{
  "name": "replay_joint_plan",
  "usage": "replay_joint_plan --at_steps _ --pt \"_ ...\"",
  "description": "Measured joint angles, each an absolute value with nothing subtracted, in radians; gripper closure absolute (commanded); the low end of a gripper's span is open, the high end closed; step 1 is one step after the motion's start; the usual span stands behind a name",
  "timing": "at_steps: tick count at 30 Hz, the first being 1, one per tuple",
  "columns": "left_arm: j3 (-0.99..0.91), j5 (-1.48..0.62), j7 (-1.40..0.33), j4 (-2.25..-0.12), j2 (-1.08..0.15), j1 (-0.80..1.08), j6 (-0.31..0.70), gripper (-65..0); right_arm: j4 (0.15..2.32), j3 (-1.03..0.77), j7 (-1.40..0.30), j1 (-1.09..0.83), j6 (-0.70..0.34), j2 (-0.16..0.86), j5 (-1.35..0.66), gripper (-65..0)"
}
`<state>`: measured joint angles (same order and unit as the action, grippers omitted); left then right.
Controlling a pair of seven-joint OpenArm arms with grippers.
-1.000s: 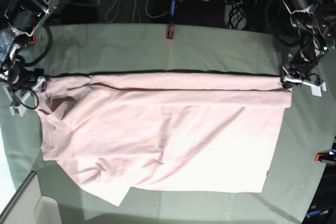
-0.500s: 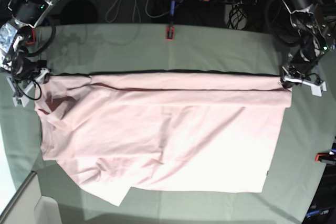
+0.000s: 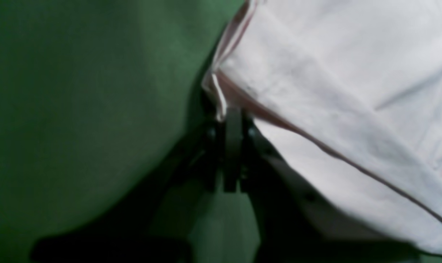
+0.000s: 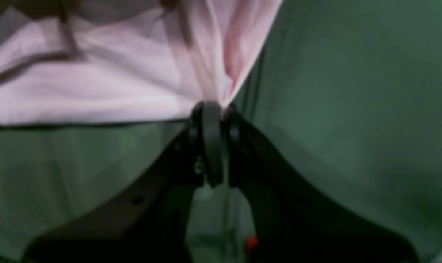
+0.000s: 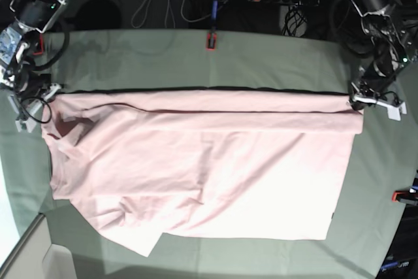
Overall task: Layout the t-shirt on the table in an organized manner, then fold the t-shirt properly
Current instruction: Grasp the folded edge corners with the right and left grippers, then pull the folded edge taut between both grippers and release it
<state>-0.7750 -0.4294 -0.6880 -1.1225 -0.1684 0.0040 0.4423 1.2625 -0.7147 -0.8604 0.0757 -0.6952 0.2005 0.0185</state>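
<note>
A clamp (image 5: 211, 40) sits at the table's (image 5: 274, 63) far edge. Both the left gripper (image 3: 232, 120) and the right gripper (image 4: 213, 109) are pinched tight on the shirt's (image 5: 209, 168) far corners.

The left gripper (image 3: 231, 120) is clamped tight at the base view's right edge; the right gripper (image 4: 213, 109), jaws pressed together, sits low at the opposite side.

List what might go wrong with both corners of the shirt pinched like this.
The right end effector pinches only a thin bunch of the t-shirt, so the cloth may slip out. The left end effector holds just the hem's edge. The near side lies crooked on the table, so wrinkles could carry into the fold.
</note>
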Motion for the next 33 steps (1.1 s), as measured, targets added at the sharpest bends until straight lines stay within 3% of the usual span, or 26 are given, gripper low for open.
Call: replay_joint_plan --at_steps 8,19,33 --pt "-0.839 -0.442 -0.834 -1.301 -0.16 0.012 0.451 -0.1 1.46 -0.738 -0.892 0.076 -0.703 0.18 0.017 0.0" --pt "-0.889 -0.453 -0.97 -1.409 -0.179 -0.083 0.457 -0.1 1.493 -0.726 -0.966 0.216 -0.71 0.186 -0.001 0.0" --pt "-0.92 -0.434 -0.975 -1.401 -0.167 0.017 0.453 -0.1 1.586 -0.729 -0.969 -0.051 -0.71 0.136 0.013 0.0"
